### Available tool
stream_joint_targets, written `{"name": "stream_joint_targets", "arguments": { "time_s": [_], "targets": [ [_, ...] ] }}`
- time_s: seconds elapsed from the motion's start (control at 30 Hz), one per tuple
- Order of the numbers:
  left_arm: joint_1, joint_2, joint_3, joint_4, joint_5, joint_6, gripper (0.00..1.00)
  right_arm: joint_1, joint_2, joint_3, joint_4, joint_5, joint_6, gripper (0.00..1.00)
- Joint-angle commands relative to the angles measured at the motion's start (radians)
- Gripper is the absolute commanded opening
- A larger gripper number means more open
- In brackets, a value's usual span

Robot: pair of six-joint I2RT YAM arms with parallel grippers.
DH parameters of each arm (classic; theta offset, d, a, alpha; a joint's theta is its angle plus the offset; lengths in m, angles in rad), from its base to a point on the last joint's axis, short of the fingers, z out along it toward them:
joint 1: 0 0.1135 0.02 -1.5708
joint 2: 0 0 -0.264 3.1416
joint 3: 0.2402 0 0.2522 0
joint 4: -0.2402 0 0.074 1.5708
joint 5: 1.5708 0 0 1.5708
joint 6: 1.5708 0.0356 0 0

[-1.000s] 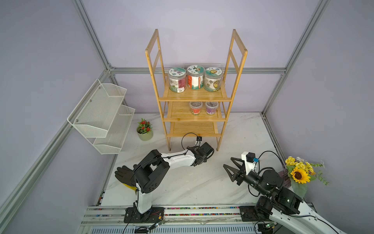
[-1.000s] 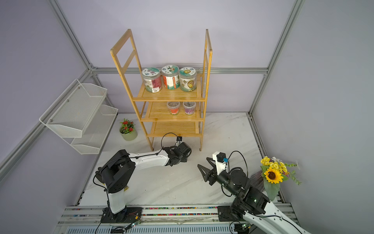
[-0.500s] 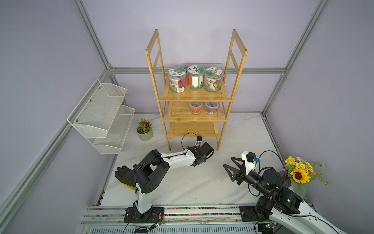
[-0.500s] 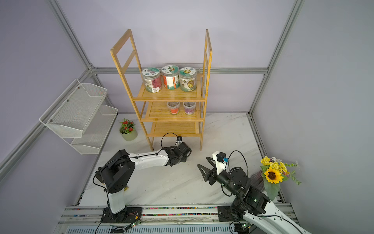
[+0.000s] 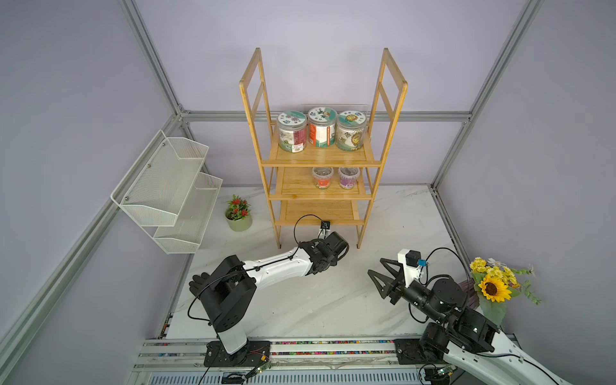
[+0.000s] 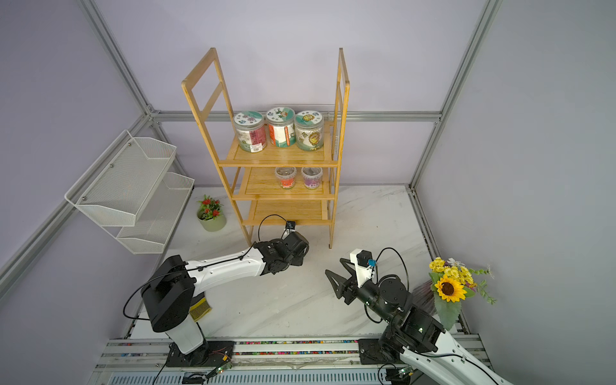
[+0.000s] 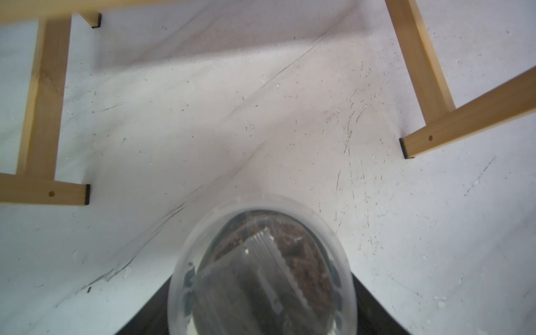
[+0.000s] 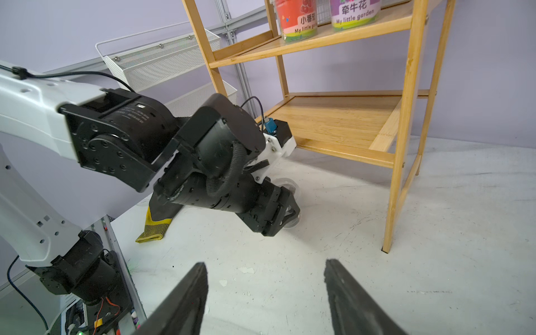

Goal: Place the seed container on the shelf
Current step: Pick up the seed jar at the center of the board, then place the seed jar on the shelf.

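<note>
The seed container (image 7: 261,275) is a clear lidded cup with brown fill, held above the white table in front of the shelf's legs. My left gripper (image 7: 261,293) reaches down over it, shut on it, with a black finger on each side. From the right wrist view the cup's clear rim (image 8: 285,184) peeks out beside the left gripper (image 8: 287,216). The bamboo shelf (image 5: 320,156) (image 6: 280,156) stands at the back, and its bottom tier (image 8: 333,121) is bare. My right gripper (image 5: 375,266) (image 8: 264,262) hovers open and empty to the right.
Three large jars (image 5: 321,131) fill the top tier and two small cups (image 5: 335,176) sit on the middle tier. A white wire basket (image 5: 166,186) hangs on the left wall. A small potted plant (image 5: 238,215), a sunflower vase (image 5: 493,290) and a glove (image 8: 153,229) stand around.
</note>
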Motion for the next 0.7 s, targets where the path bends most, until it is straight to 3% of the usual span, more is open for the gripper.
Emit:
{"name": "stream_joint_targets", "arguments": {
  "time_s": [0.0,0.3,0.5,0.67],
  "targets": [
    [-0.016,-0.093,-0.006,-0.069,-0.010,0.008,0.53,0.003,0.001,0.016,0.021,-0.004,0.002,0.67],
    [-0.016,-0.272,0.099,-0.376,0.036,0.044,0.54,0.003,0.014,0.009,0.050,-0.015,0.003,0.67],
    [-0.016,-0.422,0.205,-0.493,-0.020,0.099,0.53,0.003,0.014,-0.002,0.071,-0.019,0.000,0.67],
    [-0.006,-0.436,0.350,-0.601,-0.092,0.125,0.53,0.003,0.011,-0.001,0.075,-0.025,0.002,0.67]
  ]
}}
